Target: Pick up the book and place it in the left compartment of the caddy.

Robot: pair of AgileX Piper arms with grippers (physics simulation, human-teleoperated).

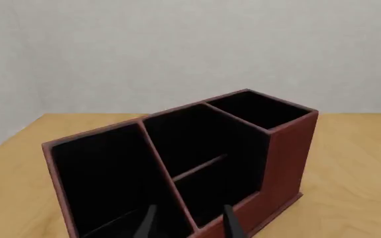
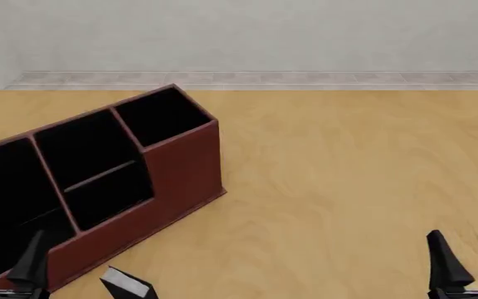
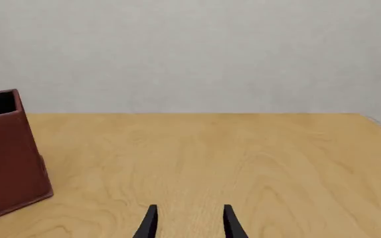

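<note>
A light wooden table [image 2: 347, 187] meets a plain grey-white wall [image 2: 264, 31], apparently with a pale ledge [image 2: 305, 79].

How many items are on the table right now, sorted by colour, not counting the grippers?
Dark red-brown leather-look caddy with four black-lined sections: 1
Small thin black book with a white edge, lying on the table in front of the caddy: 1
Total: 2

The small thin black book [image 2: 127, 284] with a white patch is cut off by the front view's bottom edge. The large red-brown leather-look caddy [image 2: 181, 168] runs off that view's left edge, cropping its large black-lined left compartment [image 2: 2, 205]. Both grippers show only their fingertips.
</note>
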